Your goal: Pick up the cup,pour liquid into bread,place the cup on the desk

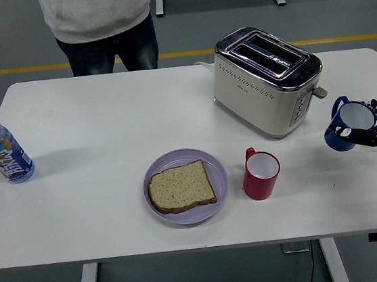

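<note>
Gripping the blue cup [350, 124] at the picture's right edge, the right hand [376, 130] has its dark fingers [359, 132] wrapped round the cup's near side, so the cup looks held clear of the desk [99, 192], though I cannot tell for certain whether its base touches. Its mouth faces up and slightly toward the camera, close to upright, which suits carrying liquid without spilling; the handle sticks out on the side away from the palm, left free because the grasp goes round the body. Whether there is liquid inside cannot be made out.

Well to the left of the hand, past a red mug [261, 173], lies the bread [181, 187], a single slice flat on a lilac plate [216, 166]; the plate would catch whatever runs off during pouring. The mug stands between hand and plate, upright and open, so my judgement is that the cup must travel over or around it, and a low path risks knocking it.

Just left of the hand and a little farther from the robot sits the toaster [267, 81], close enough that the cup's handle could brush its lever side. At the desk's opposite end, farthest from the hand, a water bottle [1, 149] stands upright. Beyond the far edge a person [98, 22] stands, hands not visible. No left hand shows.

The pick-up looks done; pouring and setting down remain.
</note>
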